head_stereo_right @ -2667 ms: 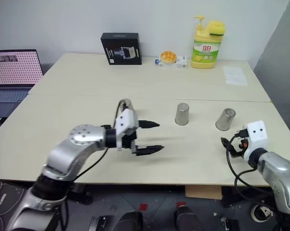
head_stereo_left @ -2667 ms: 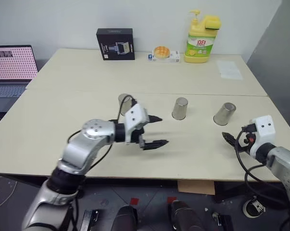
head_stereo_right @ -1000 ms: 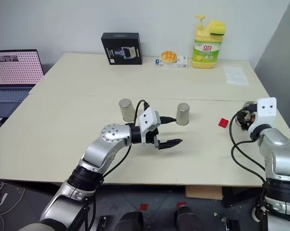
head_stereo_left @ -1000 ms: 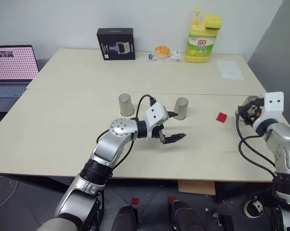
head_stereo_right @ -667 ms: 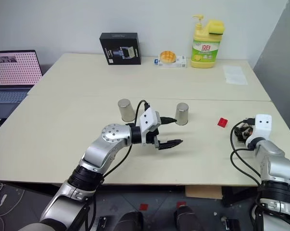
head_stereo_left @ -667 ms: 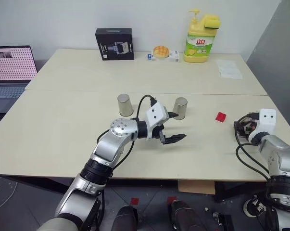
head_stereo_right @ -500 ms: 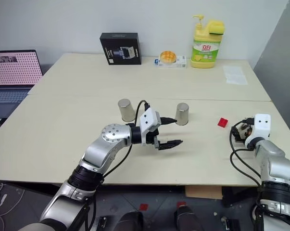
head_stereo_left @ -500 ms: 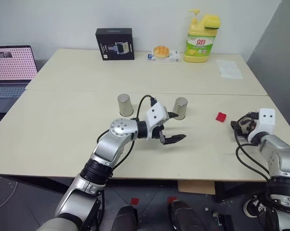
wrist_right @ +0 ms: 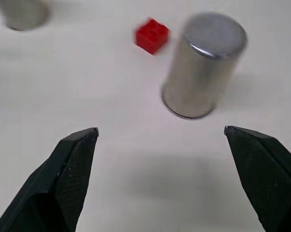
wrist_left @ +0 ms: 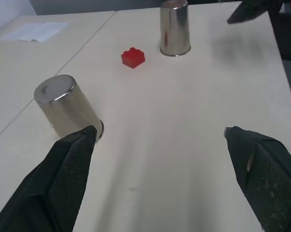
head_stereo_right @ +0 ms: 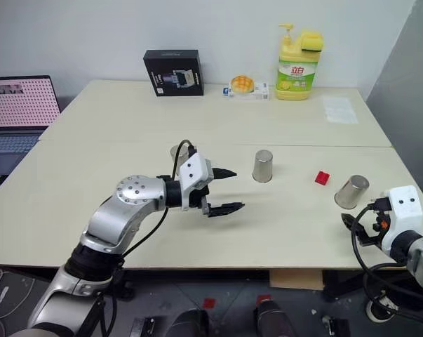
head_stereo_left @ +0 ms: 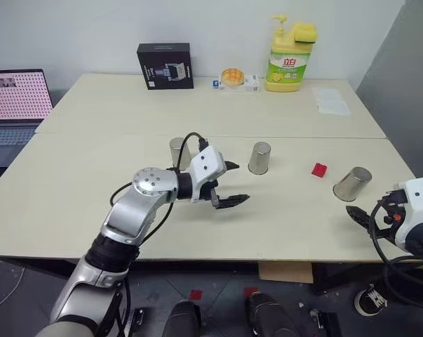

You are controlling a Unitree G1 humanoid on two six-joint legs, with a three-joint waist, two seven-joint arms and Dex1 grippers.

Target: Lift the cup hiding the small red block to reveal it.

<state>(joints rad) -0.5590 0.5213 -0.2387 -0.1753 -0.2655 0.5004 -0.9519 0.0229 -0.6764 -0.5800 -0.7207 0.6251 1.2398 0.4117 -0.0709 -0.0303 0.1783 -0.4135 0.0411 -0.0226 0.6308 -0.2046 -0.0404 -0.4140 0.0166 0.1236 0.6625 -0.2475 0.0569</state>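
Lying bare on the table (head_stereo_left: 92, 175), the small red block (head_stereo_left: 319, 169) sits just beside the upturned cup (head_stereo_left: 352, 184), apart from it. Right gripper (wrist_right: 159, 145) spread wide and empty, near that cup; left gripper (head_stereo_left: 229, 186) open, empty, by 2 other cups.

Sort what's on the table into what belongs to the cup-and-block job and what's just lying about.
Job:
- small red block, uncovered
- cup set down to its right
- two other silver cups
- right gripper, open

Lying about:
- black box
- yellow soap bottle
- small orange-topped packet
- paper sheet
- laptop
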